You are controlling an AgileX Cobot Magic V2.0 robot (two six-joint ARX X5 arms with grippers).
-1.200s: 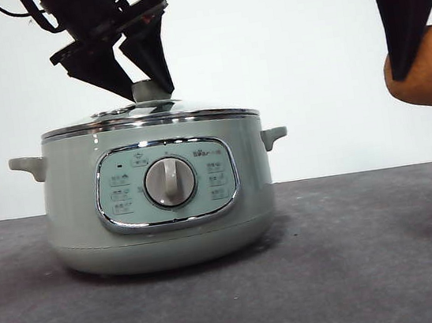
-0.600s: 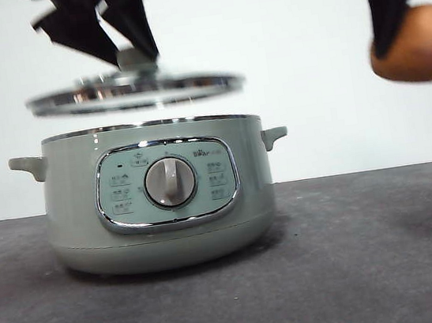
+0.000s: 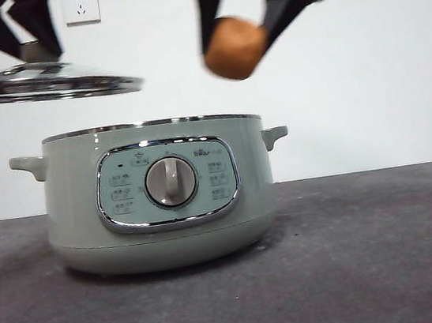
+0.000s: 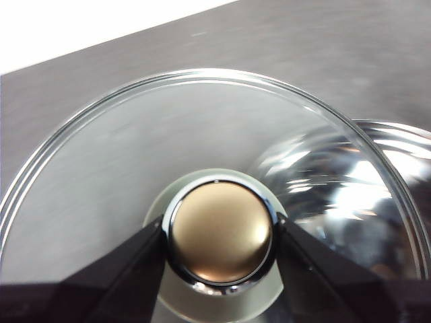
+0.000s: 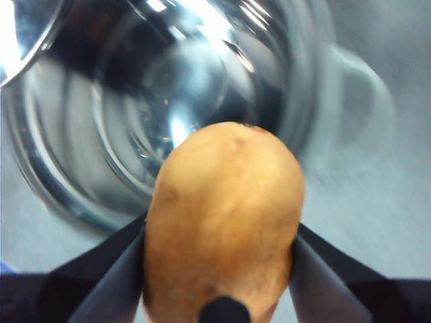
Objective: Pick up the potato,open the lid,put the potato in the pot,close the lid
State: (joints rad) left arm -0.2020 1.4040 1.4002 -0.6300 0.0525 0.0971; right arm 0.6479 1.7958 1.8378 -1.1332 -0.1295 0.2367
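Note:
The sage-green pot [image 3: 161,196] stands open on the grey table, its shiny inside showing in the right wrist view [image 5: 168,87]. My left gripper [image 3: 20,32] is shut on the knob [image 4: 221,232] of the glass lid [image 3: 42,81] and holds it high, off to the left of the pot. My right gripper [image 3: 247,6] is shut on the orange-brown potato [image 3: 234,47] and holds it above the pot's right half. The potato fills the lower middle of the right wrist view [image 5: 225,215].
The grey table [image 3: 371,252] runs wide on both sides of the pot. A white wall with two sockets [image 3: 81,4] stands behind. The pot's side handle [image 3: 275,135] juts out to the right.
My left gripper has lifted the lid off the pot and carried it up and to the left. My right gripper has brought the potato from the right edge to above the pot.

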